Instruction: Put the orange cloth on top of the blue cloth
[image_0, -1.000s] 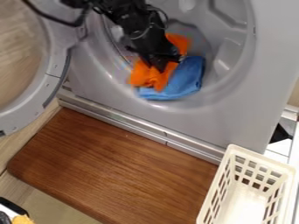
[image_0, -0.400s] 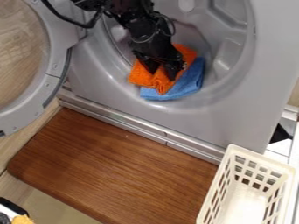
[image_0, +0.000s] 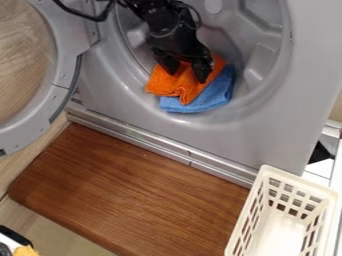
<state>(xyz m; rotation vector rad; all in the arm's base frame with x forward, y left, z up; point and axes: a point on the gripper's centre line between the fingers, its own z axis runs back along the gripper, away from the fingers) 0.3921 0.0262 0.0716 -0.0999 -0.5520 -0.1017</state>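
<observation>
1. The gripper (image_0: 187, 75) hangs down into the round opening of the washing machine (image_0: 257, 135), its two fingers spread well apart over the orange cloth, which shows between them; it seems to have hold of nothing.
2. The orange cloth (image_0: 162, 84) lies bunched and folded, bright and slightly fuzzy, partly over the blue cloth, its left part reaching past it.
3. It should handle as light, limp and hard to damage, likely terry or microfibre. A raised fold near its middle would give the best pinch; a loose edge might only drag or unfold it.
4. The blue cloth (image_0: 215, 95) is folded too, showing below and to the right; being soft, it could slide along if pressed.
5. Farther out are the open door (image_0: 62, 80), a brown wooden board (image_0: 133, 190) and a cream slotted basket (image_0: 298, 181).
</observation>
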